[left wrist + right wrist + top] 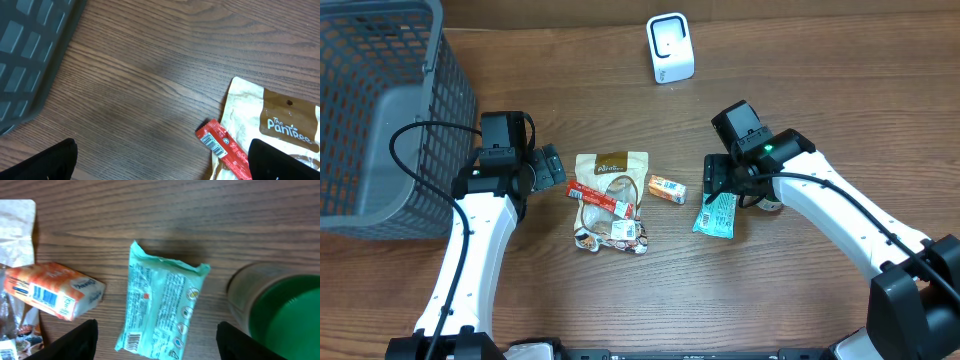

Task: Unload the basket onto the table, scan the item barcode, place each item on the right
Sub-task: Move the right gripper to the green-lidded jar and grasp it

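At the left of the worktop [840, 90], beside the grey basket [380, 110], the left hand [548, 168] hangs wide and empty near the brown pouch [610, 165], apparently waiting. Right of centre, the right hand [718, 182] straddles the teal packet [162, 307], fingers [82, 340] wide and not touching it, seemingly lined up to lift it toward the white scanner [670, 48]; the packet lies flat, crinkled, barcode facing up.
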